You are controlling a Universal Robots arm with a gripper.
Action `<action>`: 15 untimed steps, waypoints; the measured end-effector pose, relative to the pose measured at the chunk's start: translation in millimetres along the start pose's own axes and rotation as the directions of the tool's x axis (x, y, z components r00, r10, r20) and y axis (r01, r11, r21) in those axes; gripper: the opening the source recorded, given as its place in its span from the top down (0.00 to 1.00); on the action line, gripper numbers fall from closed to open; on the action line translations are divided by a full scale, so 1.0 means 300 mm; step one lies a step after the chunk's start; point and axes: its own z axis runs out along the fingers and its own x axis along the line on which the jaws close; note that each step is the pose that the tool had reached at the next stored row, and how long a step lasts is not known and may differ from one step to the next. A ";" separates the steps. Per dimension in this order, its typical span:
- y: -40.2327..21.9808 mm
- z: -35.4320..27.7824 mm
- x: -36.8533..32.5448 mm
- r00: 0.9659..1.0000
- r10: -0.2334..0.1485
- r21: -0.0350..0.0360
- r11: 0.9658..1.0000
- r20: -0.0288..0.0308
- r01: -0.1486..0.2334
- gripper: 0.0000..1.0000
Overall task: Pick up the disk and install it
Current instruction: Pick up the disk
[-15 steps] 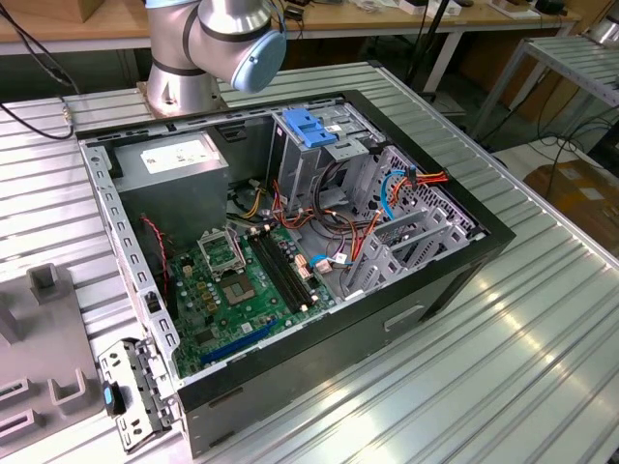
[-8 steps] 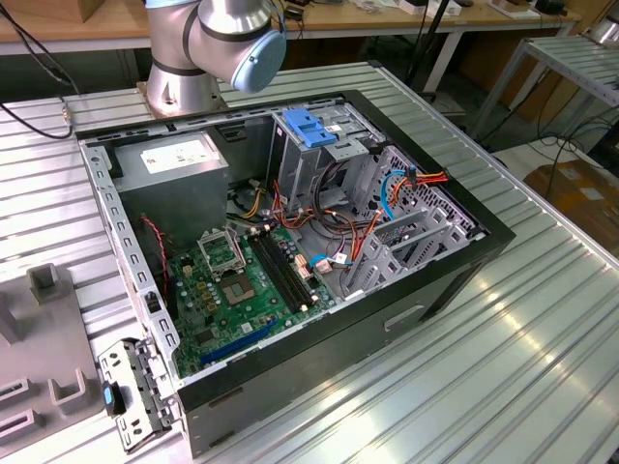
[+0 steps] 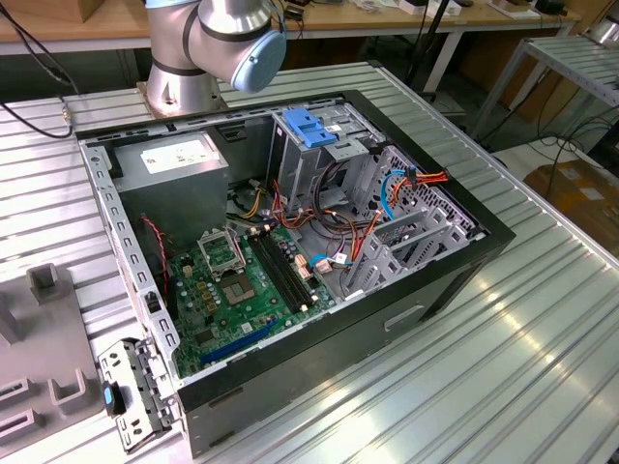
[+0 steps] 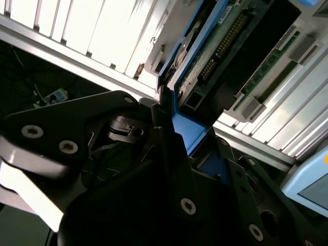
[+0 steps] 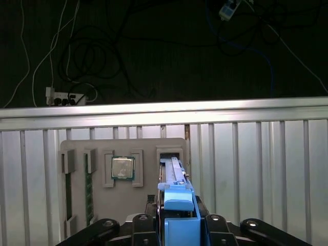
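Disk (image 5: pixel 173 175): on edge, long axis running straight away from your end effector (image 5: pixel 178 218), which clamps its blue rail (image 5: pixel 179 202).

No text was readable; print on the white sticker (image 3: pixel 177 155) on the power supply (image 3: pixel 189 193) was too small, and marks on the disk (image 4: pixel 207 56) were unclear.

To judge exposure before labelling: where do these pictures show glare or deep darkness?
Exterior view: soft glare on the ribbed table. Second wrist view: the table slats wash out to white, the gripper is almost black. First wrist view: dark background beyond the table, the disk evenly lit.
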 end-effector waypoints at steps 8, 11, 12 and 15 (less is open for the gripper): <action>0.000 -0.006 0.000 1.000 0.000 0.000 1.000 0.000 0.000 0.63; 0.000 -0.009 0.000 1.000 0.000 0.000 1.000 0.000 0.000 0.63; 0.000 -0.010 0.000 1.000 0.000 0.000 1.000 0.000 0.000 0.63; 0.000 -0.013 0.000 1.000 0.000 0.000 1.000 0.000 0.000 0.63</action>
